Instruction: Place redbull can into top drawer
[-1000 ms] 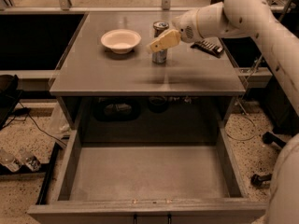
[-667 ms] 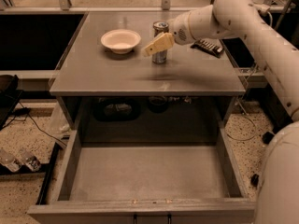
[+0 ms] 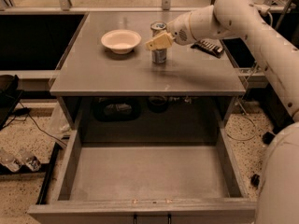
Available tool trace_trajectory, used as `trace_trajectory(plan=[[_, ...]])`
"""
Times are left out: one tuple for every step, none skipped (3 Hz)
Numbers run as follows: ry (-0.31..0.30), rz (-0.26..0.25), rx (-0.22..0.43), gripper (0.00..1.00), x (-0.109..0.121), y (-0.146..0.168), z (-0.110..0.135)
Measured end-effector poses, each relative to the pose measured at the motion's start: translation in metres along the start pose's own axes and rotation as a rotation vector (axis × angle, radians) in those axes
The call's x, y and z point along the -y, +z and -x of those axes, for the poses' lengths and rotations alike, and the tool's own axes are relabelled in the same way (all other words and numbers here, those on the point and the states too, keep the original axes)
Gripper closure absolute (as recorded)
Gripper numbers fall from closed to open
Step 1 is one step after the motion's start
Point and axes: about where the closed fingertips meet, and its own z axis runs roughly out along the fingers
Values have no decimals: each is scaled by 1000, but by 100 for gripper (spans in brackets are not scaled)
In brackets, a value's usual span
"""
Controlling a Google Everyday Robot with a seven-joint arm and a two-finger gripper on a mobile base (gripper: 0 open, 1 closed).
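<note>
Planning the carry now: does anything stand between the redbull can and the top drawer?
Nothing visible does. The gripper is at the redbull can on the table; the top drawer stands open below the front edge. The white bowl sits off to the side.

The grey flat-topped table [image 3: 117,73] carries three things. A shallow round white bowl [image 3: 121,40] sits towards the back of the top. Near it, closer to the middle, a slim silver-and-blue metal redbull can [image 3: 159,56] stands upright. A flat dark ribbed packet [image 3: 209,47] lies beyond the can, near the table's side edge. The cream-coloured pincer [image 3: 157,43] is at the can's upper part, above the table.
</note>
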Motion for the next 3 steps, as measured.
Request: trace_trajectory(plan=[[0,0,0,66,0,0,0],[0,1,1,89,0,0,0],[1,5,5,100,-2,1,1]])
